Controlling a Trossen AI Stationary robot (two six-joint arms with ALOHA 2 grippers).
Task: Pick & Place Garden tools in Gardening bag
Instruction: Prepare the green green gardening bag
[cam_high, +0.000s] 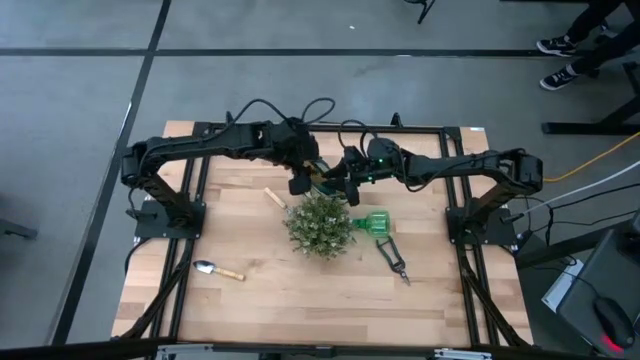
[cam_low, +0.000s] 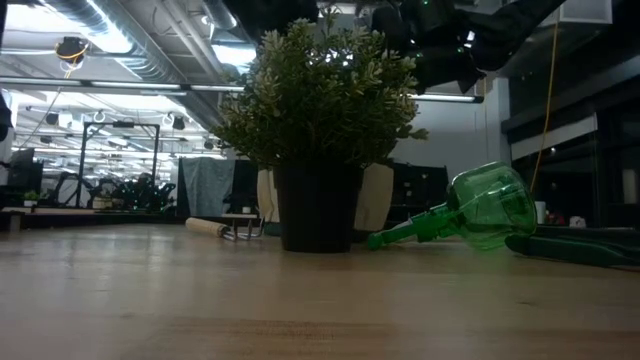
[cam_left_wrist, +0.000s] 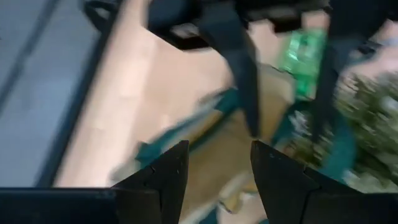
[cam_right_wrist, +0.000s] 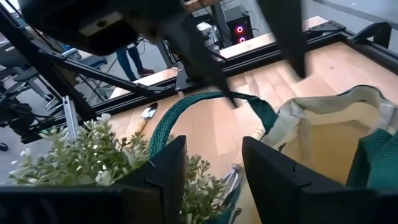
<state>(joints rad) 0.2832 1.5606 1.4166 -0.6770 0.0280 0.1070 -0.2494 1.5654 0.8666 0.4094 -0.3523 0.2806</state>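
High view first: both dark arms reach in to meet at the far middle of the pale wooden table (cam_high: 250, 310). The left gripper (cam_high: 301, 182) and right gripper (cam_high: 350, 188) hang close together over the soft cream fabric gardening bag with dark green trim (cam_high: 326, 180), which sits just behind the round bushy green plant (cam_high: 320, 226). Beside the plant lies the bright green plastic tool (cam_high: 375, 224), with the dark slim pruning shears (cam_high: 396, 261) nearer the front. The silver-bladed trowel with a wooden handle (cam_high: 218, 270) lies well apart at front left. The short pale wooden-handled piece (cam_high: 274, 197) rests near the left gripper.

Low view now: the plant (cam_low: 320, 90) in its dark pot fills the centre, and cream bag cloth (cam_low: 376, 196) peeks out on either side behind it. The green tool (cam_low: 484, 207) lies on its side to the right.

Left wrist view: blurred, but this arm's fingers (cam_left_wrist: 155, 180) stand apart with nothing between them. Bag trim (cam_left_wrist: 208, 121) shows beyond.

Right wrist view: its fingers (cam_right_wrist: 158, 180) stand parted too, gripping nothing. The bag (cam_right_wrist: 323, 127) slumps open, its green looped handle arching up, and one finger of the partly open left gripper (cam_right_wrist: 255, 56) touches that loop.
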